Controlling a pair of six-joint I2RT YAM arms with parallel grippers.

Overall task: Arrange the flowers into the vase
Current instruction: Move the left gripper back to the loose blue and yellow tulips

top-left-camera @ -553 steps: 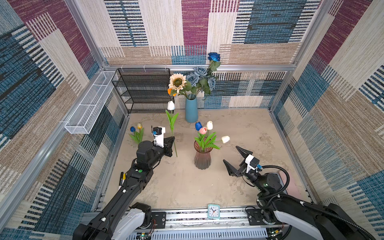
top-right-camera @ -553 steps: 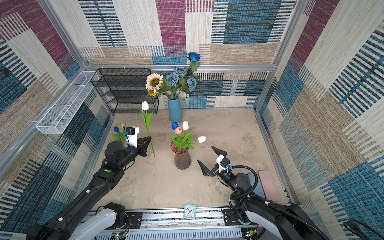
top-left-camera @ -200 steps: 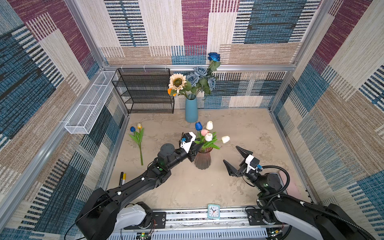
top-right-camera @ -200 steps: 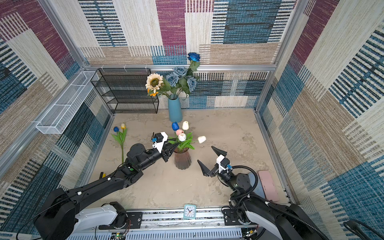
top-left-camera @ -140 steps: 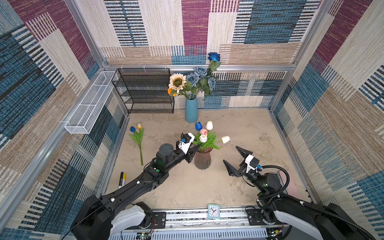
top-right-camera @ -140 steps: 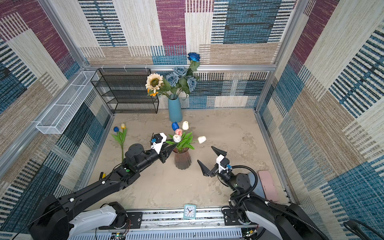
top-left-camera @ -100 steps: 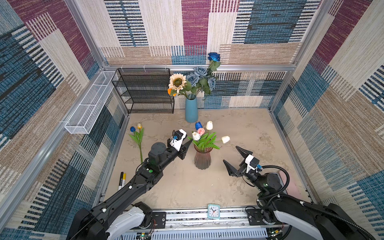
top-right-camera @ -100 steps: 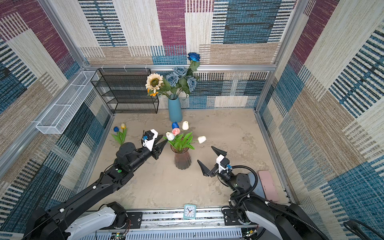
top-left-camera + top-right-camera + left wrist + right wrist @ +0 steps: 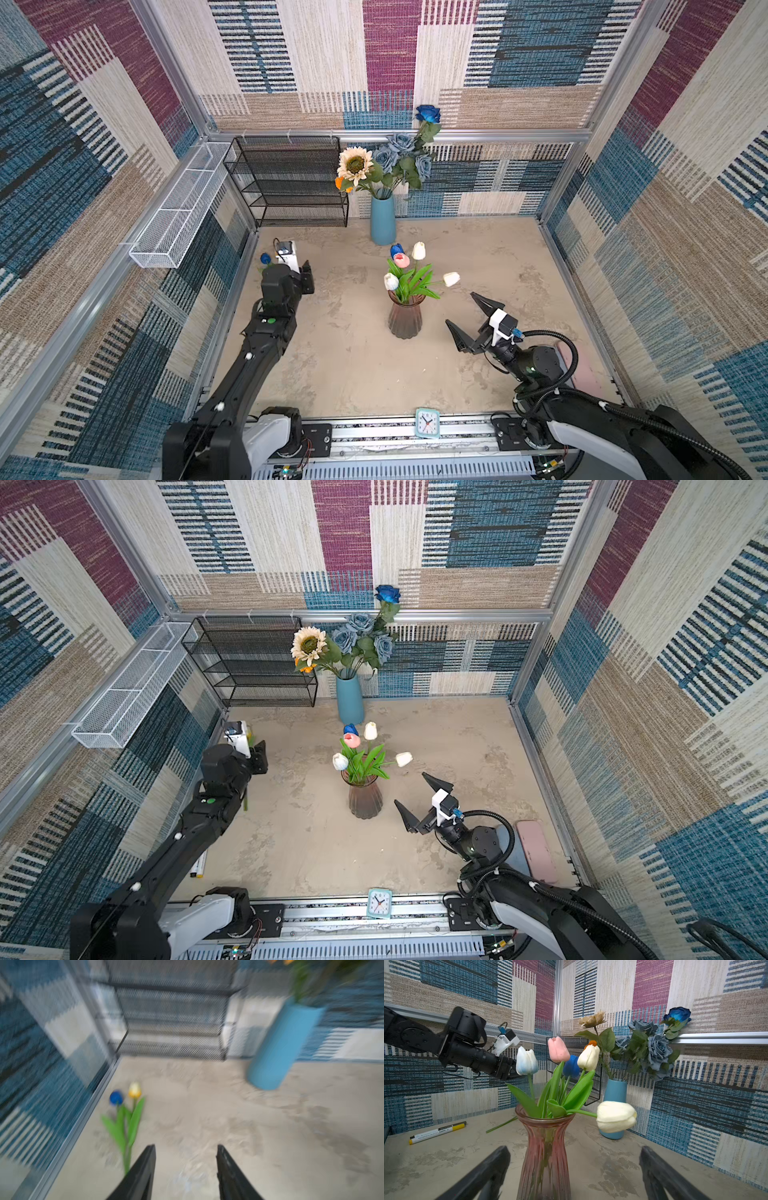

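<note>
A ribbed pink glass vase (image 9: pixel 405 320) (image 9: pixel 365 800) (image 9: pixel 546 1159) stands mid-table with several tulips (image 9: pixel 409 270) in it: white-blue, pink, blue, cream, and a white one drooping sideways. A blue tulip (image 9: pixel 116 1098) and a yellow tulip (image 9: pixel 134 1089) lie on the table by the left wall. My left gripper (image 9: pixel 307 277) (image 9: pixel 186 1147) hovers beside their stems, open, with nothing in it. My right gripper (image 9: pixel 461 309) (image 9: pixel 575 1150) is wide open just right of the vase and faces it without touching.
A blue vase (image 9: pixel 382 220) with a sunflower and roses stands at the back wall beside a black mesh shelf (image 9: pixel 291 183). A white wire basket (image 9: pixel 178 208) hangs on the left wall. A marker (image 9: pixel 438 1132), a small clock (image 9: pixel 427 422) and a pink object (image 9: pixel 536 850) lie near the edges.
My left gripper let go of the white-blue tulip in the vase, opened, and drew back left toward the two tulips on the table. The right arm has not moved.
</note>
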